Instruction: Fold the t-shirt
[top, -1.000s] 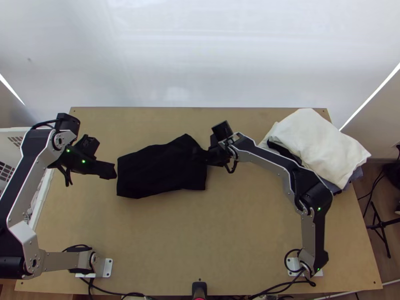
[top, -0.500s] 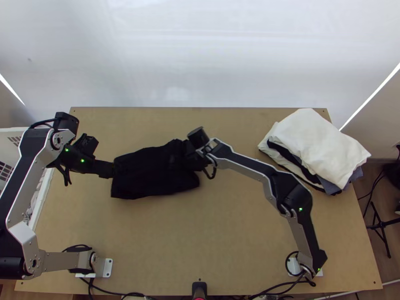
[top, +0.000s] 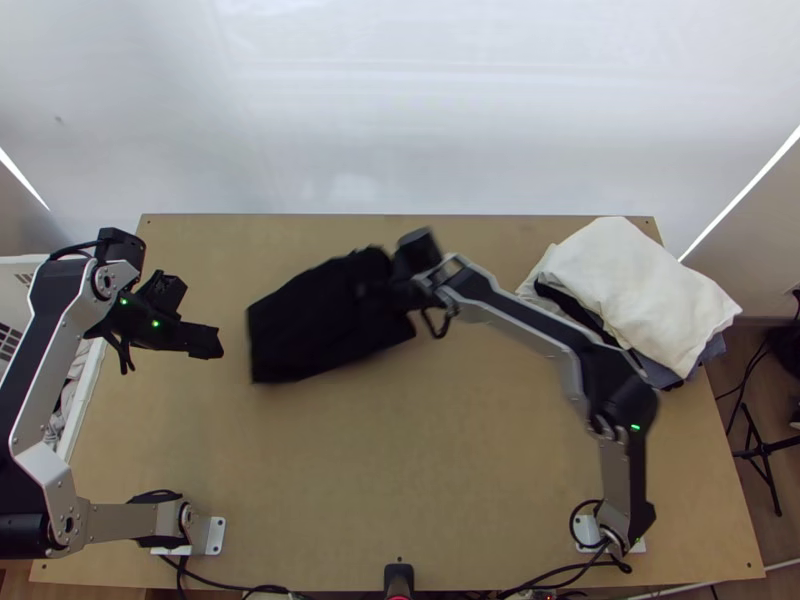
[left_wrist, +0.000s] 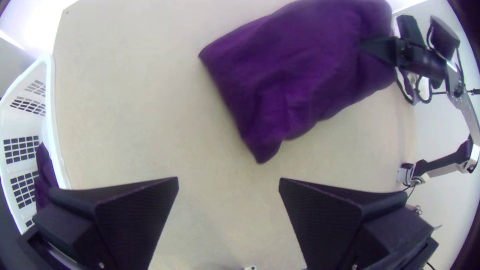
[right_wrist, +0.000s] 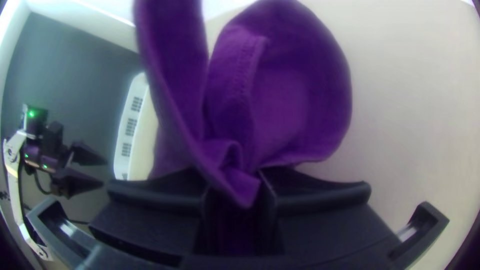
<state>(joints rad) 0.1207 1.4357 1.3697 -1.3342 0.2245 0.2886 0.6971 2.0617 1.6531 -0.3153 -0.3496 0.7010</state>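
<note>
Far left: spot the basket (left_wrist: 51, 100), white, slotted, dark cloth inside, along the edge of the table (top: 450, 480)
Next, on the left arm (top: 50, 345): rises from lower left of the top view, bent out past the edge, then up and inward at the wrist; level with the shirt (top: 310, 325)
At the left gripper (top: 216, 343): points inward towards the middle, just short of the shirt, not touching; in its own wrist view, fingers wide apart, bare table between
Middle, towards the far side: black in the top view, purple in the wrist views; folded into a rough oblong, set aslant, right end bunched and held, a loop standing open
At the right gripper (top: 372, 290): turned leftwards over the shirt's right end; in its own wrist view, fingers nearly together, cloth pinched between
On the right arm (top: 622, 395): goes up from the lower right base, bends at the elbow, then slants far and left across to mid-table
Far right: note the pile (top: 640, 290), white on top, dark and blue-grey beneath, beyond the elbow
</note>
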